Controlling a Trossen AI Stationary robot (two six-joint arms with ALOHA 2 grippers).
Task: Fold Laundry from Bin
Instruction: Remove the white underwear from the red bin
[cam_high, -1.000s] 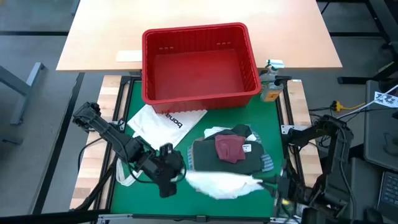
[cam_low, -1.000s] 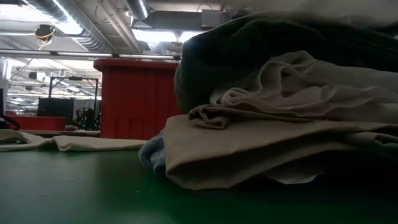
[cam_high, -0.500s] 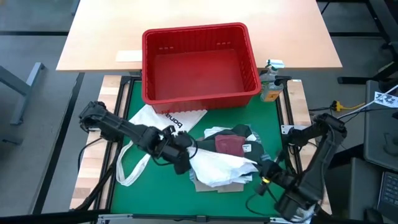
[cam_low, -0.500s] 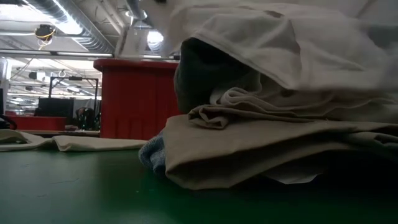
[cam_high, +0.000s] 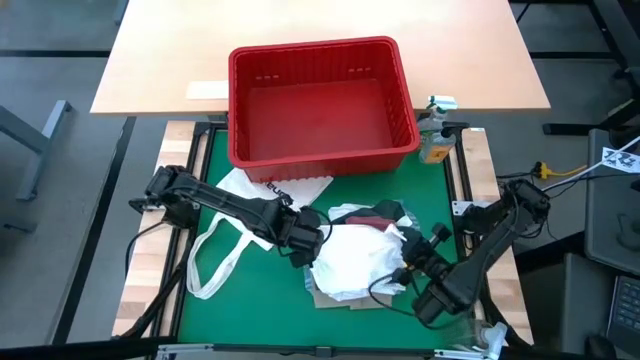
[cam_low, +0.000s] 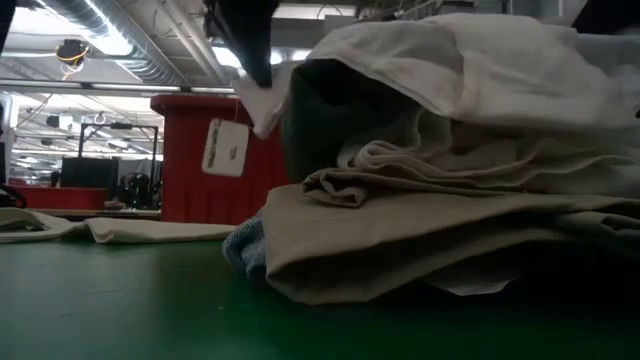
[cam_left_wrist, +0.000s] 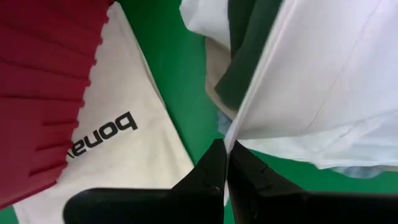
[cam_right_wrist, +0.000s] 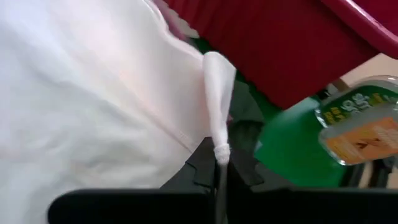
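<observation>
Now both jaws pinch the large white shirt (cam_high: 355, 262) (long axis left-right) over the laundry (cam_high: 380, 225).

Laundry pile (cam_high: 358, 262) crowds mat; bin (cam_high: 320, 148) interior free.

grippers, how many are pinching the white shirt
2: the left gripper is shut on the white shirt at its left edge, the right gripper on its right edge.

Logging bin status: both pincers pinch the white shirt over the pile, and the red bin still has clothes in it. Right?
Not quite. The high view shows the red bin empty. The rest holds: the left pincer and right pincer each pinch the white shirt over the pile.
</observation>
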